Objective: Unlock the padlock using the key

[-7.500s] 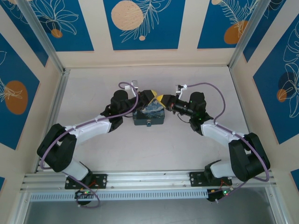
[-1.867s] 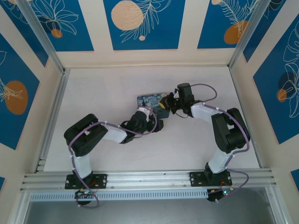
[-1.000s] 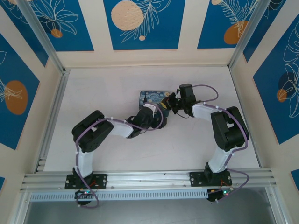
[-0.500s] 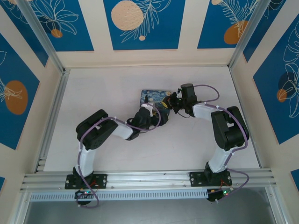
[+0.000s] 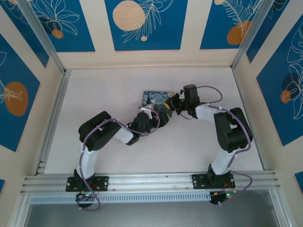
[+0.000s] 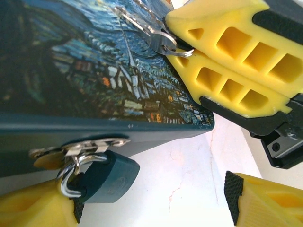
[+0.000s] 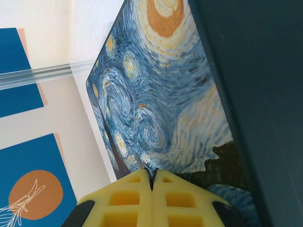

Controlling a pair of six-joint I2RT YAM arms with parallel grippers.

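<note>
The padlock (image 6: 106,177), a bluish body on a thin metal shackle, hangs from the hasp on the front of the starry-night box (image 6: 85,71). My left gripper (image 6: 154,201) is open around it. The padlock rests against the left finger (image 6: 33,208), and the right finger (image 6: 265,203) stands well clear. My right gripper (image 6: 177,40) is shut on the key (image 6: 158,38), which lies over the box lid with its small ring. In the right wrist view the key (image 7: 142,163) pokes out as a thin sliver from the shut right gripper (image 7: 152,182). In the top view the left gripper (image 5: 161,118) and right gripper (image 5: 171,103) meet at the box (image 5: 154,98).
The box sits mid-table on the pale tabletop (image 5: 118,90). Metal rails (image 5: 52,113) and blue-and-orange patterned walls enclose the workspace on three sides. Both arms fold in close to each other at the box's near right corner.
The left arm has folded in, its elbow moving right, and its jaws have opened wider at the box's front. The right gripper holds its place with the key.
</note>
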